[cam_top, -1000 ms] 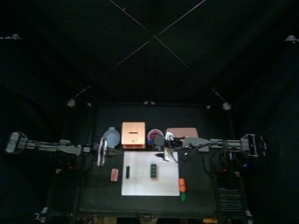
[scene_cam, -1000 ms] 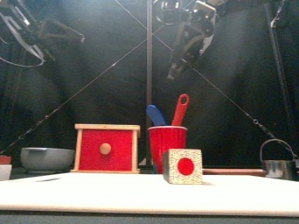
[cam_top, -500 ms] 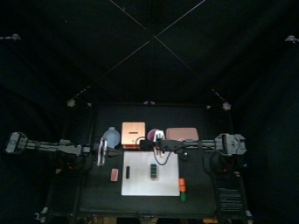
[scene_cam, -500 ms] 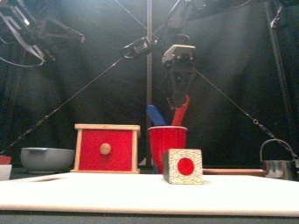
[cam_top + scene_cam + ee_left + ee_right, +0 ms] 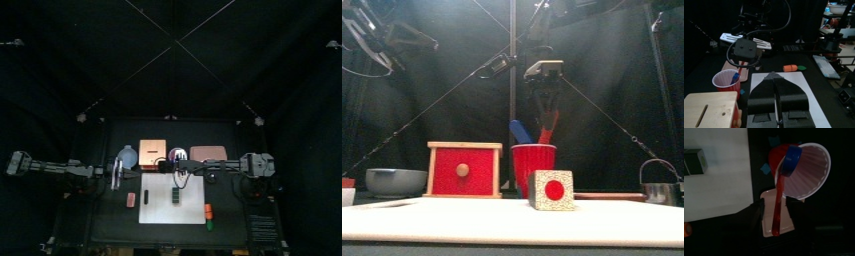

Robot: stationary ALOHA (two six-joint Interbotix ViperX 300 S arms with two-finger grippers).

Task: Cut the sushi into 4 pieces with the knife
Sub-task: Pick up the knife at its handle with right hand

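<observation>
The sushi roll (image 5: 173, 196) (image 5: 552, 190) lies on the white cutting board (image 5: 155, 186) (image 5: 422, 224); its end shows a red centre. Behind the board, a red cup (image 5: 177, 155) (image 5: 533, 168) (image 5: 809, 172) holds a red knife (image 5: 545, 130) (image 5: 781, 188) and a blue knife (image 5: 519, 131) (image 5: 793, 159). My right gripper (image 5: 174, 170) (image 5: 544, 108) (image 5: 778, 220) hangs over the cup, open, one jaw on each side of the red knife's handle. Left of the board, my left gripper (image 5: 118, 178) (image 5: 774, 76) rests shut and holds nothing.
The wooden box with the red drawer front (image 5: 152, 153) (image 5: 465, 170) stands left of the cup, and the blue-grey bowl (image 5: 127, 155) (image 5: 396, 181) further left. A pink tray (image 5: 209, 153) is right of the cup. The metal cutter (image 5: 657, 185) sits far right. Small toy foods (image 5: 209, 212) lie beside the board.
My right gripper has tilted downward and dropped over the red cup, now straddling the red knife's handle. The left arm, knives and sushi have not moved.
</observation>
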